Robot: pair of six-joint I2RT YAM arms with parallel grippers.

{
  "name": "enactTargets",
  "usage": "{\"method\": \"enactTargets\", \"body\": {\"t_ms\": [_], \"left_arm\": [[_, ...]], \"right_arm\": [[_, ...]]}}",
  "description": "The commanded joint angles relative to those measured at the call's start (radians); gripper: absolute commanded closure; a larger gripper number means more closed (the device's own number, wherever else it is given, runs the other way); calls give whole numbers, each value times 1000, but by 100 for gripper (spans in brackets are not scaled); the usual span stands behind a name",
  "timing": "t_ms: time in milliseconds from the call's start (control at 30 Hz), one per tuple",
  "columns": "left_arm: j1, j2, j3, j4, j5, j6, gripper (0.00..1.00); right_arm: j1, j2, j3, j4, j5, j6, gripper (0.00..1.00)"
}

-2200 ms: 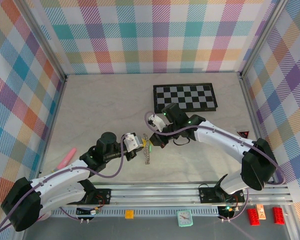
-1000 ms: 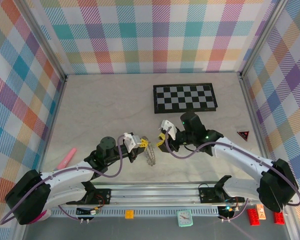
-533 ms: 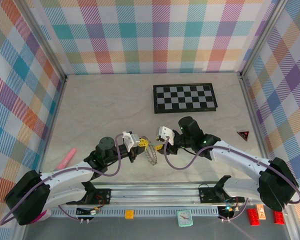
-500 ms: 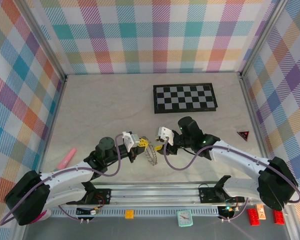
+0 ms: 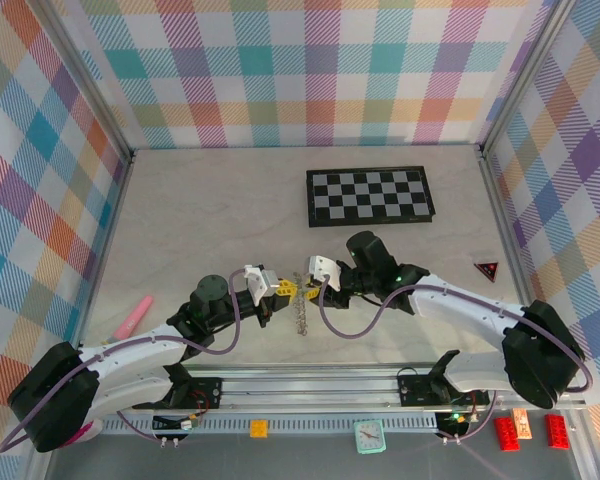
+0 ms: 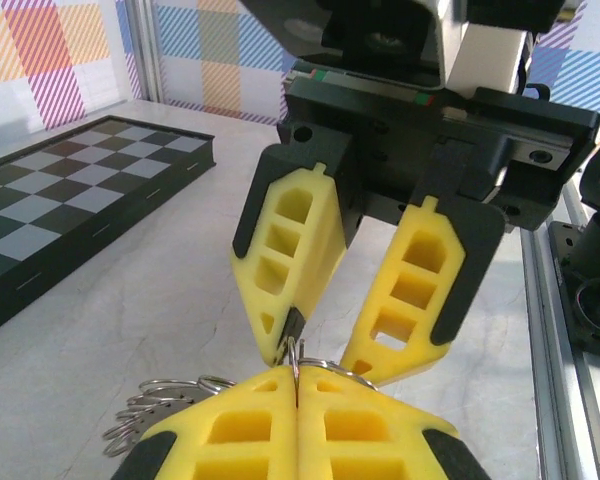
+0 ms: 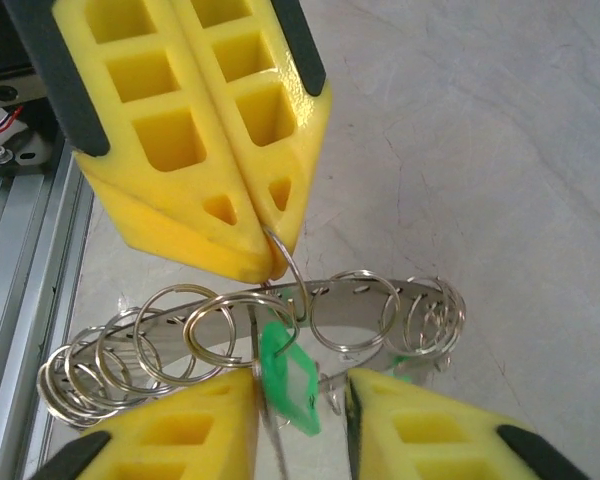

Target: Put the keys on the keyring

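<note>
Top external: left end effector (image 5: pixel 289 291) outstretched, clamping keyring (image 5: pixel 300 316).

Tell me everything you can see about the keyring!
The keyring is a curved strip of shiny grey metal with little holes, and lots of thin wire loops threaded along it. The shut left hand pinches one loop and holds it above the table. A green-headed key sits just below it, between the open fingers of the right hand.

Right pincer (image 7: pixel 300 388) hides lower edge of keyring (image 7: pixel 375 297).
</note>
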Motion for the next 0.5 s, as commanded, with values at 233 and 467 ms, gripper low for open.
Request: {"method": "enactTargets", "body": {"t_ms": [233, 467], "left_arm": [[-10, 4, -2, 124, 40, 5, 100], [-9, 44, 2, 183, 42, 11, 100]], "right_arm": [[10, 12, 55, -57, -55, -17, 90], [30, 34, 78, -120, -58, -37, 100]]}}
